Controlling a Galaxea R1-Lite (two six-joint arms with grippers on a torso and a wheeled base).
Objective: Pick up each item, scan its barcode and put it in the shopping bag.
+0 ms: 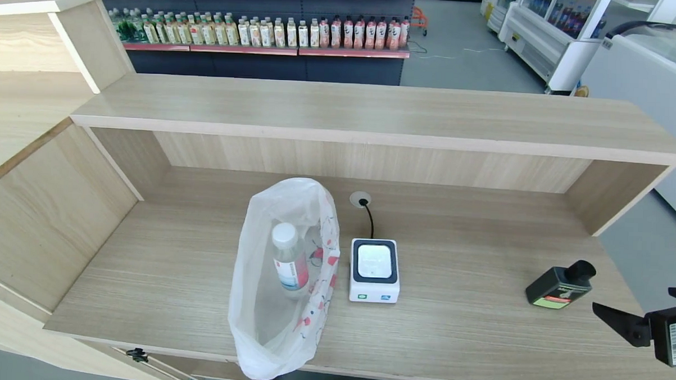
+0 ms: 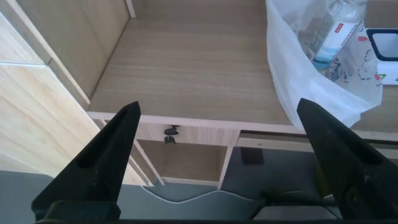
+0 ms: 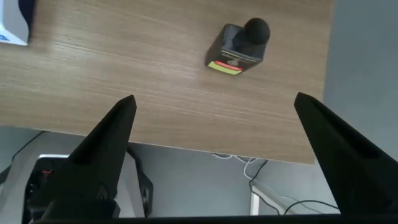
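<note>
The dark bottle [image 1: 559, 286] lies near the bench's [image 1: 479, 335] right edge; our right claw [image 1: 633, 299] hangs released beyond the near right corner. We should grip across its body, leaving the label [image 1: 551, 302] free for the scanner [image 1: 374, 269].

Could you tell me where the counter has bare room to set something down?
The widest bare patch lies between the scanner and the dark bottle. Another lies between the shopping bag and the left wall. The bag-scanner gap is tight.

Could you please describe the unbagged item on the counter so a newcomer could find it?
On the wooden counter, look right of the white scanner. A dark, black-capped bottle lies there alone, outside the shopping bag.
</note>
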